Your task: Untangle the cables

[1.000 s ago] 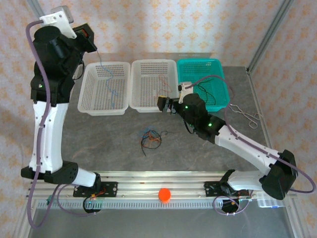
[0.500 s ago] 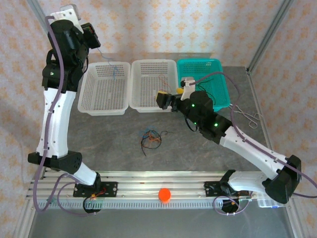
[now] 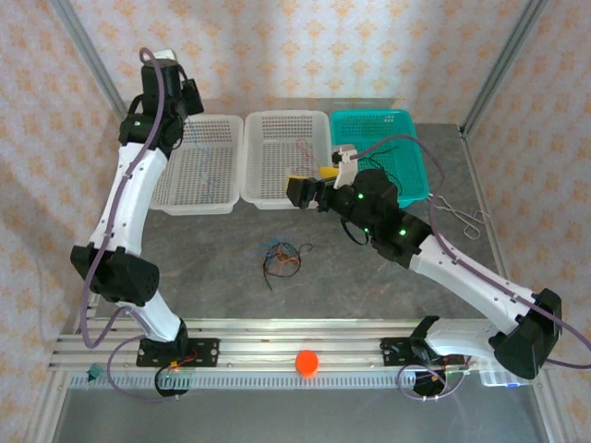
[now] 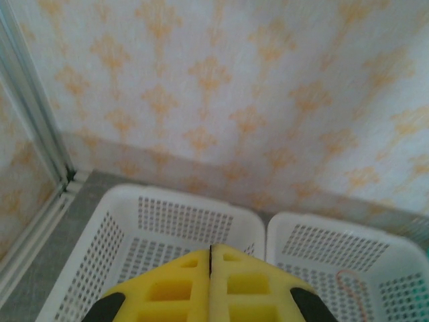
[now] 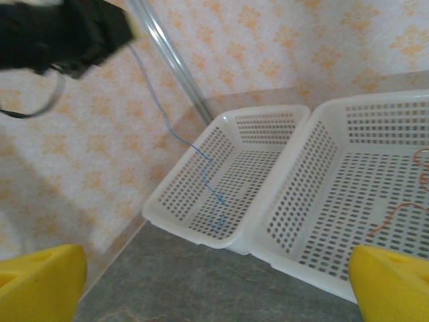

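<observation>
I have the left gripper [image 4: 210,249] raised high over the far-left white basket [image 3: 189,210]; its yellow pads [image 4: 167,288] are pressed flat together, and in the right wrist view a blue cable [image 5: 216,216] runs from that gripper's tip down into this basket, its lower end curled on the mesh floor (the pinch point itself I cannot make out between the pads). The right gripper [image 3: 309,189] is held well above the near rim of the middle white basket [image 3: 263,203], jaws spread wide with nothing between them; its two yellow fingers [image 5: 40,275] stand at opposite bottom corners of its own camera. A red cable [image 5: 402,208] lies loose inside the middle basket; a black cable [image 3: 383,171] lies in the teal basket [image 3: 369,115] at the right of the row. The tangle of cables [image 3: 282,257], black, red and blue strands knotted together, rests on the grey table [image 3: 203,268] in front of the baskets, well apart from both grippers; silver forceps [image 3: 462,217] lie on the table just right of the teal basket.
</observation>
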Robot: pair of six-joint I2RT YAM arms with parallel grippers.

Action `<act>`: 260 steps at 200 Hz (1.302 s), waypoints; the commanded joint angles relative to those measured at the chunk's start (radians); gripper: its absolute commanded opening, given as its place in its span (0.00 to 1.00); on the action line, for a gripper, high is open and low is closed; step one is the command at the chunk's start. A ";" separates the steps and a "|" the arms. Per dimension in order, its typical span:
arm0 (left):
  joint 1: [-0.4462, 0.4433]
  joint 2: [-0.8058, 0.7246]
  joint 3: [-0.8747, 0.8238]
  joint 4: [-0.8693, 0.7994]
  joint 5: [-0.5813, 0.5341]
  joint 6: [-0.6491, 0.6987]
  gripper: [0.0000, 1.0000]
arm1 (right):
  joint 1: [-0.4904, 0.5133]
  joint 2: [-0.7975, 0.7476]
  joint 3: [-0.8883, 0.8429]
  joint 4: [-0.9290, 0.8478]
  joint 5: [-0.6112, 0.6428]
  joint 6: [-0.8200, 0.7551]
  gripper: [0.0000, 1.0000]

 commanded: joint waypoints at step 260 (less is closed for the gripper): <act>0.152 0.184 -0.218 0.034 0.108 -0.112 0.75 | 0.026 -0.038 -0.153 0.164 -0.009 0.108 1.00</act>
